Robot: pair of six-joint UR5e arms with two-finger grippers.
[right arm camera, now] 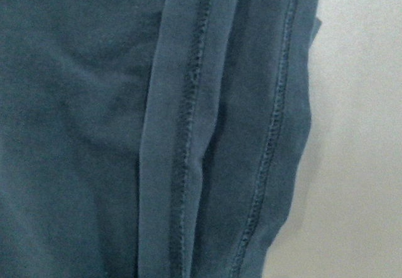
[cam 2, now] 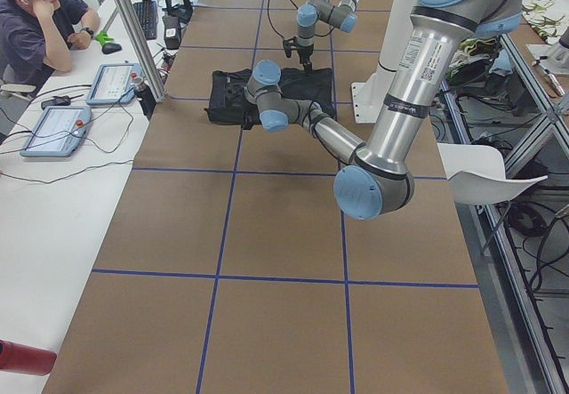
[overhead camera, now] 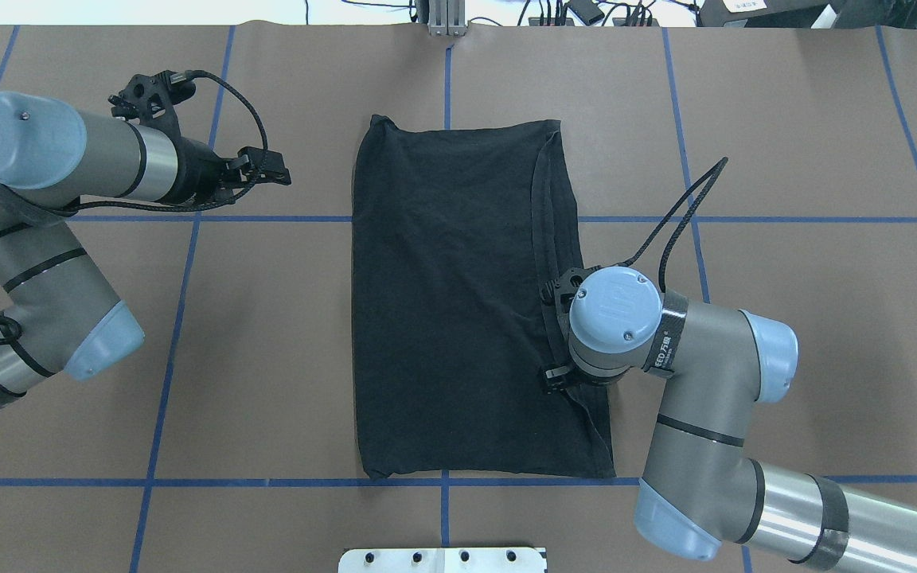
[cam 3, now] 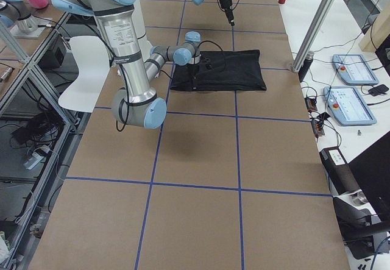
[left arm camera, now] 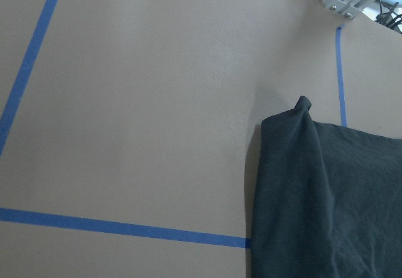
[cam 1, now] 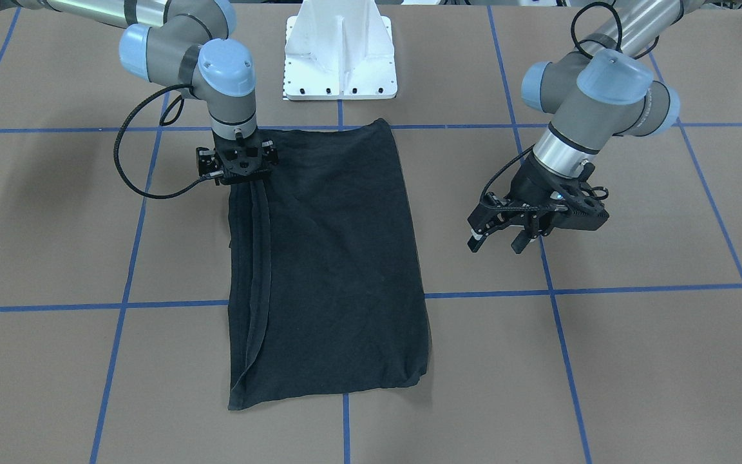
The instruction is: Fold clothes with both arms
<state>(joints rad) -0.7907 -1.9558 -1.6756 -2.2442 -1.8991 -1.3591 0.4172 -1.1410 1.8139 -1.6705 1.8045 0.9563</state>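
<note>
The clothes (cam 1: 339, 258) are one black shirt folded into a long rectangle on the brown table, plain side up (overhead camera: 458, 302). Stitched hems lie stacked along its robot-right edge and fill the right wrist view (right arm camera: 188, 133). My right gripper (cam 1: 245, 179) points straight down onto that hemmed edge near the robot-side corner. Its fingers are lost against the black cloth, and in the overhead view the wrist hides them. Off the shirt's other side, above bare table, my left gripper (cam 1: 496, 243) hangs open and holds nothing (overhead camera: 275, 171). The left wrist view shows the shirt's far corner (left arm camera: 301, 112).
The white pedestal mount (cam 1: 340, 58) stands at the robot's side of the table. Blue tape lines (cam 1: 120, 303) grid the brown surface. At a side bench a person (cam 2: 36, 20) sits with control tablets (cam 2: 58, 127). An aluminium post (overhead camera: 446, 16) rises at the far edge.
</note>
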